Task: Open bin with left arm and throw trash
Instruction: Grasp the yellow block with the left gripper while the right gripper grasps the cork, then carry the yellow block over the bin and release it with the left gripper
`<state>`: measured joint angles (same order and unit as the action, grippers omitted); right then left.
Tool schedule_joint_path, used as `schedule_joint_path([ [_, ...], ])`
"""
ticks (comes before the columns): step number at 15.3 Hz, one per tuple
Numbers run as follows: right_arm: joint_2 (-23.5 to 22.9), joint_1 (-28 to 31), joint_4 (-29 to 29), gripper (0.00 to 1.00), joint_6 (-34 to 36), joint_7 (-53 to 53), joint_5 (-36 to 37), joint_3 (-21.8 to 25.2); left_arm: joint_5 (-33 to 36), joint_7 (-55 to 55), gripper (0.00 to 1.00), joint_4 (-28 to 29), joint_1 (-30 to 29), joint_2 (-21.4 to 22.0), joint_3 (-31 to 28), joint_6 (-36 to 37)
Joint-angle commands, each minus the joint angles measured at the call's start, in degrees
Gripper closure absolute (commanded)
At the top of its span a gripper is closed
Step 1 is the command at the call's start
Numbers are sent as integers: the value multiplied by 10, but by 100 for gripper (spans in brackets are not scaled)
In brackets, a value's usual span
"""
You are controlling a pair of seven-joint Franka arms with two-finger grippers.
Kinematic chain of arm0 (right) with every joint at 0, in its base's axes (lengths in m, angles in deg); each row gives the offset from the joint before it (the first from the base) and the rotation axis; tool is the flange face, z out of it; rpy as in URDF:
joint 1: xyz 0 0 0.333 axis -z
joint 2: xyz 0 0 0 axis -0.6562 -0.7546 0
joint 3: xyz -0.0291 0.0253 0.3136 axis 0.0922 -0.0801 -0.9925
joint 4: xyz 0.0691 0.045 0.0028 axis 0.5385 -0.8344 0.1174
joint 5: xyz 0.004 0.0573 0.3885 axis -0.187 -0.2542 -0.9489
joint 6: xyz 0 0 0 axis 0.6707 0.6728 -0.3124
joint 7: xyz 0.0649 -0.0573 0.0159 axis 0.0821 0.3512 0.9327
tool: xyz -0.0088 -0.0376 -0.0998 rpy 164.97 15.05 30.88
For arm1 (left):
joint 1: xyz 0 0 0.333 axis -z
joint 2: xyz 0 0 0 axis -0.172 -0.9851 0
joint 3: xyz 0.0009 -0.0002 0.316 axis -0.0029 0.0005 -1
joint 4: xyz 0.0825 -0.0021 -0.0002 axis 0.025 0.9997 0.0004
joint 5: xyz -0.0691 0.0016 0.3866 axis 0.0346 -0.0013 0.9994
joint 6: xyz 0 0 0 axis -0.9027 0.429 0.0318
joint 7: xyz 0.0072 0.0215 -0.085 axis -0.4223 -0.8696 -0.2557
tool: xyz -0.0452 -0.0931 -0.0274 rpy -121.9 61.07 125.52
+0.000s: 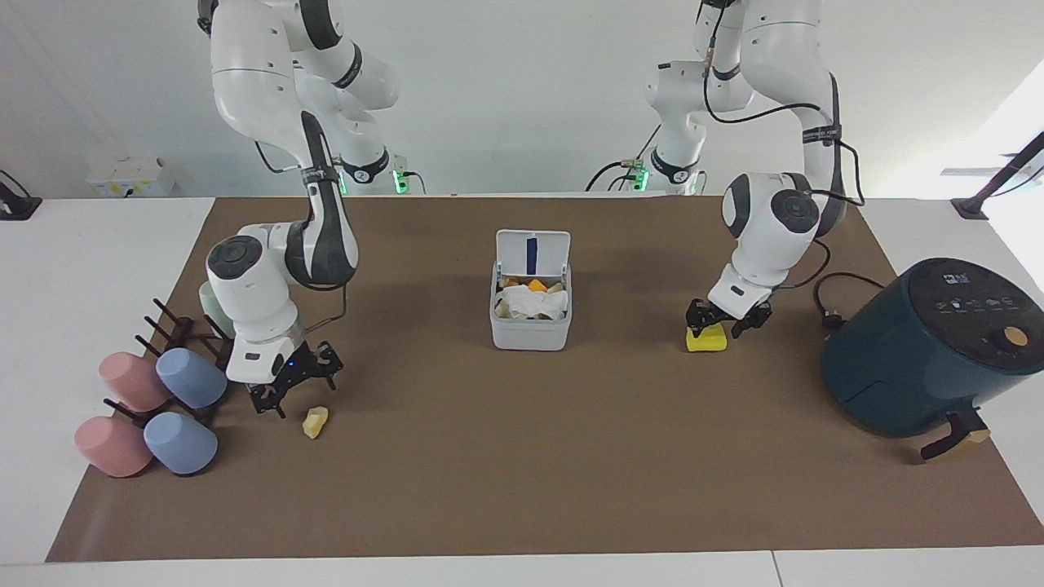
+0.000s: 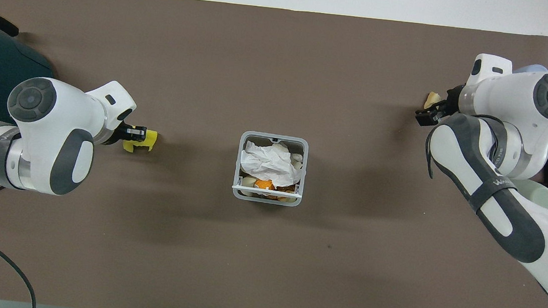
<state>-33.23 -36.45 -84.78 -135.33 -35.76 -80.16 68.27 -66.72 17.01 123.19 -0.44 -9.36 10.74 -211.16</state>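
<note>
The white-grey bin (image 1: 530, 330) stands mid-table with its lid (image 1: 532, 251) up; crumpled white paper and orange and pale scraps lie inside. It also shows in the overhead view (image 2: 241, 171). The bright yellow block (image 1: 706, 340) lies toward the left arm's end. My left gripper (image 1: 719, 328) is open and low over it, fingers either side; from above (image 2: 135, 133) it partly covers the block (image 2: 148, 141). A pale yellow lump (image 1: 315, 422) lies toward the right arm's end. My right gripper (image 1: 297, 396) is open, low, just beside the lump (image 2: 431, 99).
A dark teal air fryer (image 1: 922, 342) with its black cable (image 1: 830, 303) stands at the left arm's end of the table. Pastel cups on a dark peg rack (image 1: 163, 383) lie at the right arm's end, close to the right gripper.
</note>
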Motion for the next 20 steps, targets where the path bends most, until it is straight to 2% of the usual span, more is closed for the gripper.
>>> schedule_joint_path([
  [1, -22, 1, 20, 0, -7, 19, -16, -5, 0, -17, 100, 10, 21, 4, -7, -9],
  [4, -22, 5, 17, 0, -8, 31, -16, -5, 0, -55, 100, -3, 36, 27, -6, 25],
  [6, -22, 7, 11, 1, -9, 36, -17, -5, 0, -60, 100, -29, 47, 51, -6, 80],
  [8, -20, 8, 4, 10, -9, 36, -19, -5, 0, -64, 100, -76, 52, 61, -4, 159],
  [10, -20, 9, 4, 26, -9, 38, -19, -5, -7, -75, 100, -123, 60, 72, -2, 227],
  [11, -19, 9, 3, 27, -9, 39, -19, -5, -11, -82, 100, -134, 65, 77, 1, 242],
  [12, -19, 11, 3, 32, -9, 46, -19, -5, -25, -97, 100, -137, 76, 84, 2, 241],
  [13, -19, 12, 3, 44, -8, 49, -19, -5, -53, -120, 100, -138, 91, 85, 2, 231],
  [14, -19, 12, 3, 63, -7, 50, -19, -5, -75, -142, 100, -136, 107, 85, 2, 202],
  [15, -19, 12, 4, 89, -5, 50, -19, -4, -83, -161, 100, -131, 129, 83, 2, 167],
  [16, -19, 12, 8, 100, 1, 48, -19, -5, -84, -182, 100, -131, 147, 78, 2, 145],
  [18, -16, 10, 16, 100, 14, 46, -19, -5, -84, -239, 100, -130, 193, 60, 2, 109],
  [20, -16, 5, 44, 100, 56, 36, -20, -5, -84, -272, 100, -130, 215, 36, 2, 65],
])
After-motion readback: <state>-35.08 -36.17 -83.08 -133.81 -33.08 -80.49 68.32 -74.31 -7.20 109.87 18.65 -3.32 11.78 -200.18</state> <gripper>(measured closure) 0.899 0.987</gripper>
